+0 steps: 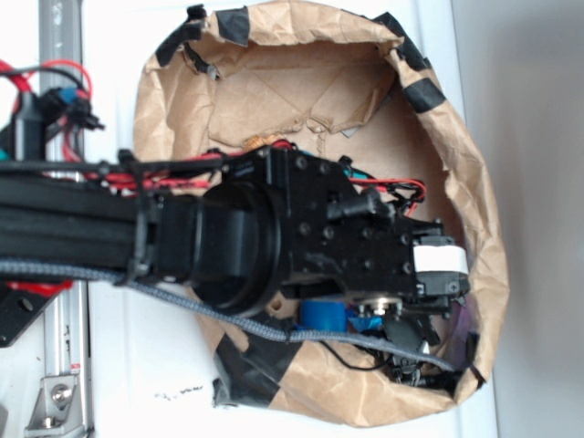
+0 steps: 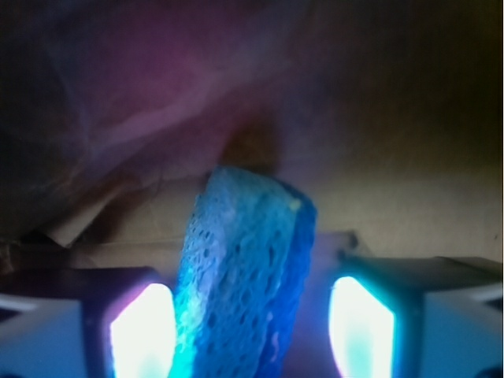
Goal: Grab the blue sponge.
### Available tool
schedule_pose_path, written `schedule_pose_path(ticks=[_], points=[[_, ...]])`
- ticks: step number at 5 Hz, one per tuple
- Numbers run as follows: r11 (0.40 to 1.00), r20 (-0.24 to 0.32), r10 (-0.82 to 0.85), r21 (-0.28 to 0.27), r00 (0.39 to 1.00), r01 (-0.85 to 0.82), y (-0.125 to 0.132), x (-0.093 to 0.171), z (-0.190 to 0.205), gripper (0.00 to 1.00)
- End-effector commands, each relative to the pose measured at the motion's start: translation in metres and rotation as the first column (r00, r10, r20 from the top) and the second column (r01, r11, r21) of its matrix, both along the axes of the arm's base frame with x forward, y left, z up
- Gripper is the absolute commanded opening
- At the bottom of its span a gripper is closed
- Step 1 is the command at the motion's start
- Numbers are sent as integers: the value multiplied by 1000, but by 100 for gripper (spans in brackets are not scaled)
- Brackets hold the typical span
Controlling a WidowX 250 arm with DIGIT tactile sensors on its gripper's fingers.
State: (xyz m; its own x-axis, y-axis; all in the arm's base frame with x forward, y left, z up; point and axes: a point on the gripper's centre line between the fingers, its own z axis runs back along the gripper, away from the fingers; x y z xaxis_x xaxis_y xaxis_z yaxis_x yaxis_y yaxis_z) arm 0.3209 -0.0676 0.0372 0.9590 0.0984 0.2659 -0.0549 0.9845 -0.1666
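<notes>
In the wrist view the blue sponge (image 2: 244, 276) stands on edge between the two pads of the claw (image 2: 252, 323), touching the left pad (image 2: 142, 331); a gap shows at the right, so the claw reads as not fully closed. Inside the paper bag (image 1: 456, 155), the soft foam could tilt and slip out as the pads close

sponge (image 2: 244, 276) between pincer (image 2: 252, 331) fingers, inside bag (image 1: 474, 201)
</notes>
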Motion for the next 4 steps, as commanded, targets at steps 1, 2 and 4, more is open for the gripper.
schedule_pose_path(ticks=[1, 2, 4], points=[[1000, 9, 31, 3, 999, -31, 13, 1, 1, 0], [998, 40, 53, 13, 998, -54, 23, -4, 19, 0], [992, 156, 124, -10, 980, -124, 87, -36, 110, 0]])
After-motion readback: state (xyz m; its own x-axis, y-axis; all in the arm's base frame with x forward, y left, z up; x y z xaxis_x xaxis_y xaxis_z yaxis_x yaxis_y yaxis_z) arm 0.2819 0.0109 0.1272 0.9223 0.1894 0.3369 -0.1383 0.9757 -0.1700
